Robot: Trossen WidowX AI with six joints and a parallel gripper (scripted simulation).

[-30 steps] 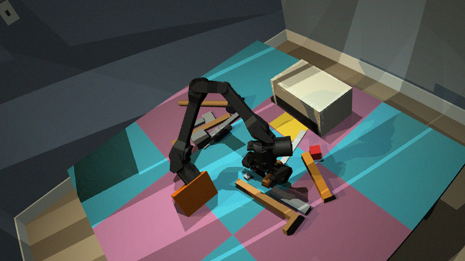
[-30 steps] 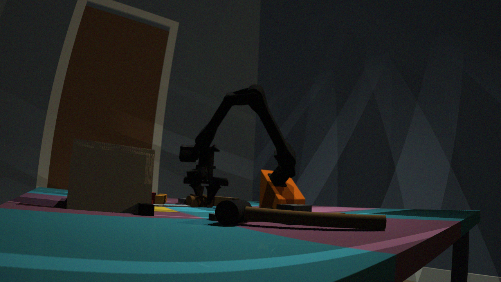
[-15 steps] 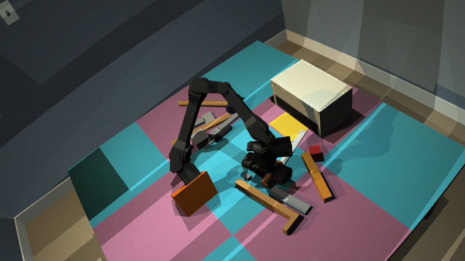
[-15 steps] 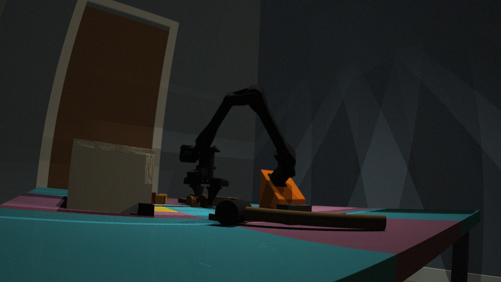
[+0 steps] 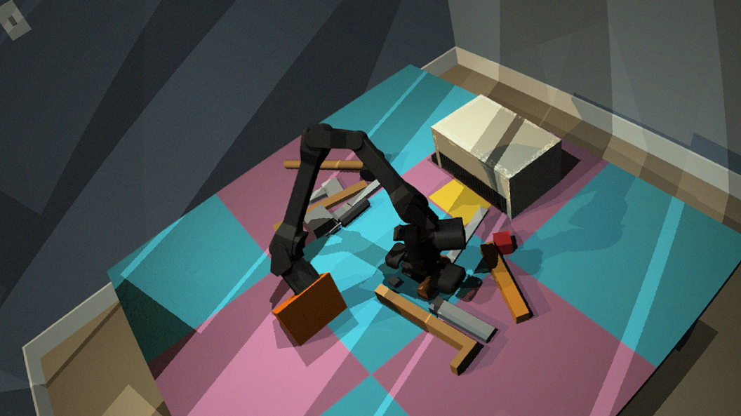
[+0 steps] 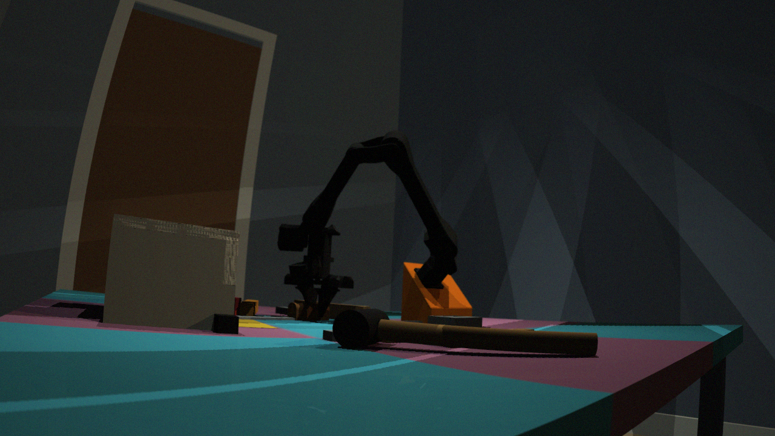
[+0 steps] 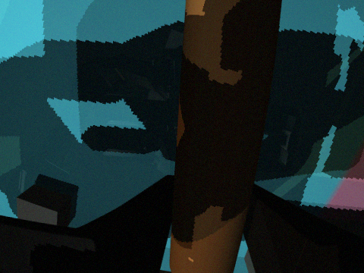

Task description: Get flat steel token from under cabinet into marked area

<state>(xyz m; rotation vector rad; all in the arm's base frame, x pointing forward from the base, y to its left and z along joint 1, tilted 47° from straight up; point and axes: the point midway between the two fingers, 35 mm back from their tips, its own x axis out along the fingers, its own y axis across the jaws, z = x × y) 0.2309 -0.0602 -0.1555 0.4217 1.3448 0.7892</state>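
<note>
The cream cabinet (image 5: 494, 134) (image 6: 168, 276) stands at the back right in the top view, dark vent slots along its front bottom. I cannot make out the steel token; the slots look dark. The yellow marked area (image 5: 458, 199) (image 6: 254, 324) lies before the cabinet. My gripper (image 6: 315, 316) (image 7: 205, 186) points down, low over the table, shut on a round wooden handle (image 5: 425, 289) (image 7: 224, 133). A thin grey strip (image 5: 472, 230) runs in line with the handle, its far end by the yellow area's right corner; the arm hides where they meet.
A red cube (image 5: 502, 240) and an orange bar (image 5: 510, 288) lie right of the strip. An L-shaped wooden stick (image 5: 421, 316), a grey bar (image 5: 467, 321) and a small grey block (image 5: 394, 282) lie nearby. Behind the arm are grey pieces (image 5: 352, 211) and a mallet (image 5: 321, 165) (image 6: 487, 336).
</note>
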